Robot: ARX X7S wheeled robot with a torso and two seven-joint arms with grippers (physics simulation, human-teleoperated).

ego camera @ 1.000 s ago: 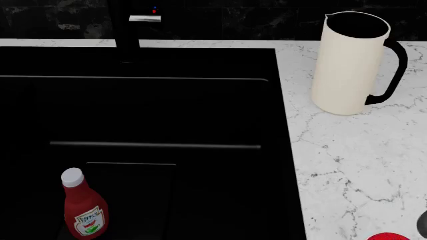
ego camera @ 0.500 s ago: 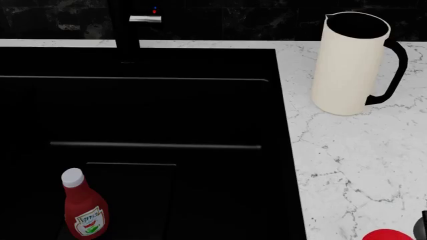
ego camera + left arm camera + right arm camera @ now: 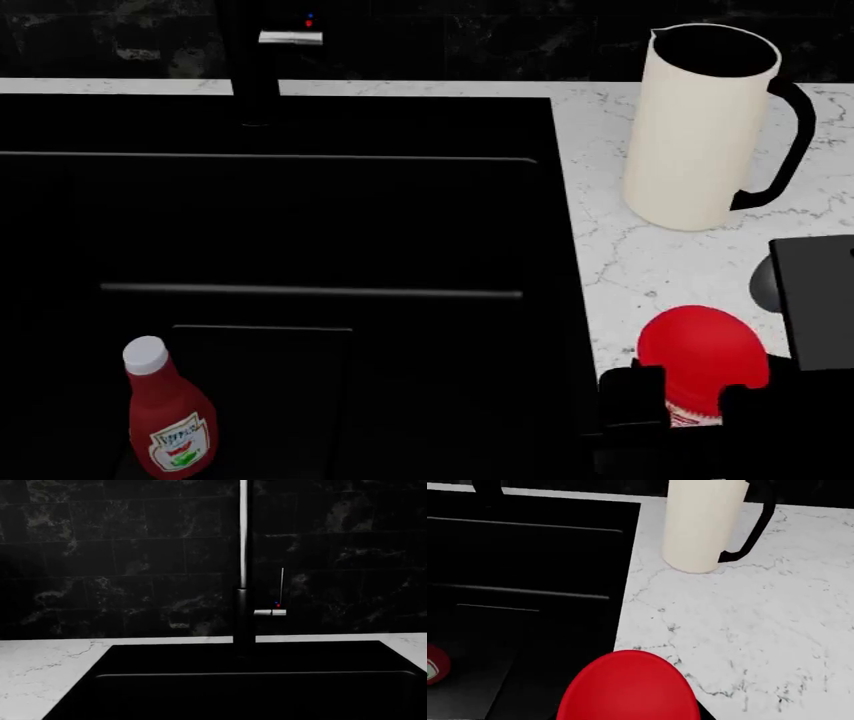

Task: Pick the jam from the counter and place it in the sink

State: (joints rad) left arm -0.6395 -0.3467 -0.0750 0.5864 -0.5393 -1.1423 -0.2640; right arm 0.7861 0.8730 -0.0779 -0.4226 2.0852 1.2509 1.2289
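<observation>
The jam [image 3: 703,348], a squat jar with a wide red lid, is held between the black fingers of my right gripper [image 3: 689,398], just right of the sink's right rim, over the white marble counter [image 3: 707,280]. Its label shows below the lid. In the right wrist view the red lid [image 3: 627,687] fills the near edge and hides the jaws. The black sink [image 3: 320,160] fills the left of the head view and also shows in the left wrist view [image 3: 233,680] and the right wrist view [image 3: 527,555]. My left gripper is out of view.
A red ketchup bottle [image 3: 170,415] with a white cap stands inside the sink, near left. A tall cream pitcher [image 3: 697,125] with a black handle stands on the counter behind the jam. The black faucet [image 3: 254,60] rises at the sink's back edge.
The jam and my right gripper have come up from the bottom right corner of the head view, farther in and left toward the sink's rim. Ketchup bottle and pitcher have not moved.
</observation>
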